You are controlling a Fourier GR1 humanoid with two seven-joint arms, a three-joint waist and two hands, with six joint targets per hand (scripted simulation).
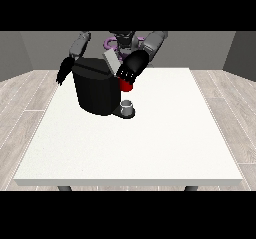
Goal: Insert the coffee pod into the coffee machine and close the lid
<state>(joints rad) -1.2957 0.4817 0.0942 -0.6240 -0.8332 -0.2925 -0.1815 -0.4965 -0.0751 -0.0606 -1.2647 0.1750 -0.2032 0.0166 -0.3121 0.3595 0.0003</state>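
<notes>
The black coffee machine (95,90) stands on the table's far left part. Its grey lid (112,60) is tilted up and open. The hand at the view's right (131,69) is right at the machine's upper front corner, just under the raised lid and just above the red pod at the machine (127,87). The hand at the view's left (64,72) hangs beside the machine's left side with its fingers pointing down and relaxed, holding nothing. A small grey thing (127,106) stands on the machine's low base at the front. The pod plainly shows.
The white table (150,148) stretches wide toward the camera and to the right of the machine. The robot's torso and both upper arms sit behind the machine at the far edge.
</notes>
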